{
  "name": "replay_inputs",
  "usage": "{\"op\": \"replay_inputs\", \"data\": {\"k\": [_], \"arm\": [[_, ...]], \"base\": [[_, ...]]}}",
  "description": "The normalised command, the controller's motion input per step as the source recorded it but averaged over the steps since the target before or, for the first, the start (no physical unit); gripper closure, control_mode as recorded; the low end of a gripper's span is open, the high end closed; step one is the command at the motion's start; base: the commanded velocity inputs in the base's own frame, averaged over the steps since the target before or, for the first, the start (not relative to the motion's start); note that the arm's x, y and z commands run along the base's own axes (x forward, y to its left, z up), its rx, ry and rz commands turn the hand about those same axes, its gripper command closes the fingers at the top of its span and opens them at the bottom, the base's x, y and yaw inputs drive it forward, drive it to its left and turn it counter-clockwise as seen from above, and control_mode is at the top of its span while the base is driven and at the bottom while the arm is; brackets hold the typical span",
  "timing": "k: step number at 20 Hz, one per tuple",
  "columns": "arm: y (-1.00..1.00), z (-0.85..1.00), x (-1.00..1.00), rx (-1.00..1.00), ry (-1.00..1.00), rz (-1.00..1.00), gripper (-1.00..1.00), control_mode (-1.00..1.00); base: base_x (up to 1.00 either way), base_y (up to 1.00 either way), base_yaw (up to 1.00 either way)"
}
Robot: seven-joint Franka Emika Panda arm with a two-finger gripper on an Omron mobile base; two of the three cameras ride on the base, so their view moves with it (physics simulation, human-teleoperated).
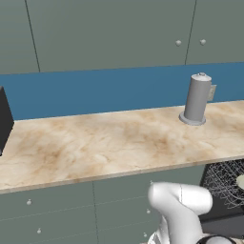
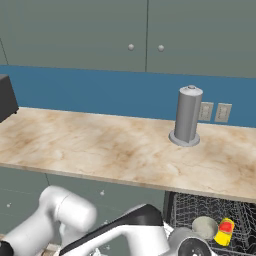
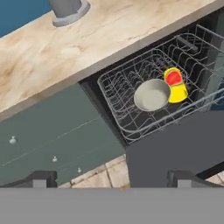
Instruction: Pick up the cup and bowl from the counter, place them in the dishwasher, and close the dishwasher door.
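The dishwasher is open under the counter (image 3: 65, 52), and its wire rack (image 3: 118, 87) is slid out. The small pale bowl (image 3: 152, 95) lies in the rack. A yellow cup (image 3: 175, 84) with a red inside rests against the bowl's right side. The dishwasher door (image 3: 175, 148) hangs open below the rack as a dark grey panel. My gripper (image 3: 113, 179) hovers above the door's near edge, open, with nothing between its fingers. From the right base, the bowl (image 2: 204, 226) and cup (image 2: 225, 231) sit side by side in the rack (image 2: 190, 207).
A tall grey canister (image 2: 187, 122) stands on the counter (image 2: 100, 145) near the blue backsplash. A black appliance (image 1: 4, 119) sits at the counter's far left. Grey knobbed drawers (image 3: 52, 135) lie left of the dishwasher. Tan floor tiles (image 3: 107, 175) show below.
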Motion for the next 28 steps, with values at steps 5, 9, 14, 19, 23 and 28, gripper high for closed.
{"op": "replay_inputs", "data": {"k": [5, 9, 14, 19, 23, 28], "arm": [[0.0, 0.0, -0.22, 0.39, -0.11, -0.09, -1.0, -1.0], [-0.03, 0.0, -0.19, 0.35, -0.1, -0.05, -1.0, -1.0], [-0.09, 0.0, -0.32, 0.23, -0.08, -0.06, -1.0, -1.0], [0.0, 0.0, -0.55, 0.08, -0.11, -0.1, -1.0, -1.0], [0.0, -0.24, -0.29, 0.05, -0.17, -0.03, -1.0, -1.0], [0.04, -0.37, -0.22, 0.05, -0.2, -0.01, -1.0, -1.0]], "base": [[0.0, 0.0, 0.0], [0.0, 0.0, 0.0], [0.0, 0.0, 0.0], [0.0, 0.0, 0.0], [0.0, 0.0, 0.0], [0.0, 0.0, 0.0]]}}
